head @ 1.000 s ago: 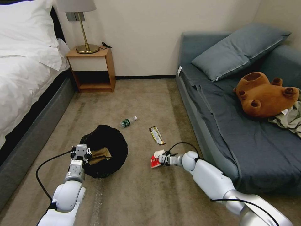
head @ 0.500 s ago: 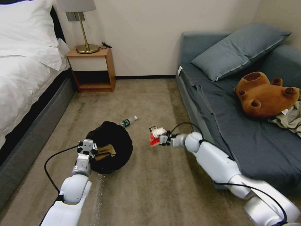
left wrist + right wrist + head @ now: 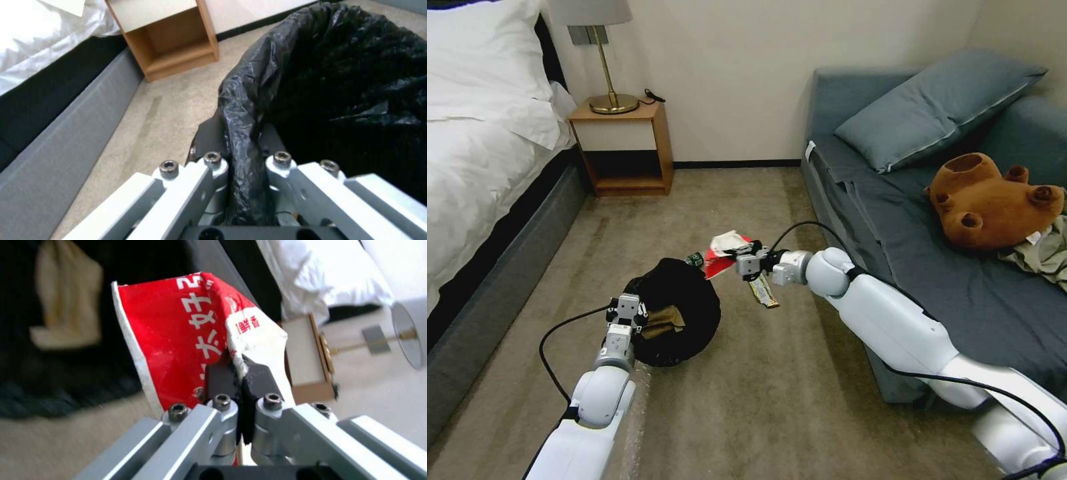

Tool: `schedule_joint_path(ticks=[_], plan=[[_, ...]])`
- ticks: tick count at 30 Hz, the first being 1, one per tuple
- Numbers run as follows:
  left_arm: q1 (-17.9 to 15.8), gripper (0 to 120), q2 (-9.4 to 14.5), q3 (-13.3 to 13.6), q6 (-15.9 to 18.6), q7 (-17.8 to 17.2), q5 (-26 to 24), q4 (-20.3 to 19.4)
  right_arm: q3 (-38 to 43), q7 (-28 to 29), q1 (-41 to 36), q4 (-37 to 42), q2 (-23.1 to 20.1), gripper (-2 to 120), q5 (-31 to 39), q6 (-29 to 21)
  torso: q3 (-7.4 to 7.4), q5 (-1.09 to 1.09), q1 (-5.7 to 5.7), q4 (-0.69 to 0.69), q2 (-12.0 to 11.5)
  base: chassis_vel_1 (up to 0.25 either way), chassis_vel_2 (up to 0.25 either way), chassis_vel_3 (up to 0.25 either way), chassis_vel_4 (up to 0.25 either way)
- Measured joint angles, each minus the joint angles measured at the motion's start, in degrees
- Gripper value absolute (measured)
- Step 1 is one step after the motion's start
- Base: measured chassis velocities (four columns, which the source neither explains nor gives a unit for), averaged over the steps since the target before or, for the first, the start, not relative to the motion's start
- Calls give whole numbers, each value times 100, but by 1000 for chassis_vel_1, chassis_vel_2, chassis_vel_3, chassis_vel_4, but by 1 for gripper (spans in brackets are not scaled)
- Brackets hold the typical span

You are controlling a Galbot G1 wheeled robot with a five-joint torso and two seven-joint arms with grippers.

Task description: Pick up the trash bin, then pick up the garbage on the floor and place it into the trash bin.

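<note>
Two pincers are busy. My left pincer [image 3: 629, 312] grips the left rim of the trash bin [image 3: 684, 303], bag liner [image 3: 242, 110] pinched between its pads; my right pincer [image 3: 740, 259] is closed on a fold toward the middle of the red-and-white snack packet [image 3: 720, 255], just beyond the bin's far rim. Held only by that fold, the packet could slip free, or fall short onto the carpet if I let go before it is over the opening. The head view shows the bar wrapper [image 3: 762, 291] and bottle [image 3: 694, 258] lying on the floor, and the tan paper bag [image 3: 666, 320] inside the bin. My right wrist view shows how thin the pinch is.
</note>
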Motion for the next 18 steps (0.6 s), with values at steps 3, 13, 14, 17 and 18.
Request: schedule_joint_path(ticks=[3,13,14,17,18], plan=[[-16,4,8,1,0,-14,-27,3,-241,-9,-76,194,6,0,-5,-76,0,0,0,1,0,0,0,0,0],[36,4,-28,73,-5,-26,-126,-20,-613,213,-111,-551,785,0,-164,-80,0,0,0,2,0,0,0,0,0],[39,4,-28,74,-5,-26,-133,-25,-631,266,-137,-683,837,0,-167,-53,0,0,0,1,0,0,0,0,0],[39,4,-25,74,-7,-24,-150,-30,-651,336,-176,-846,898,0,-171,-23,0,0,0,0,0,0,0,0,0],[39,4,-25,74,-7,-24,-150,-30,-651,336,-176,-846,898,0,-171,-23,0,0,0,0,0,0,0,0,0]])
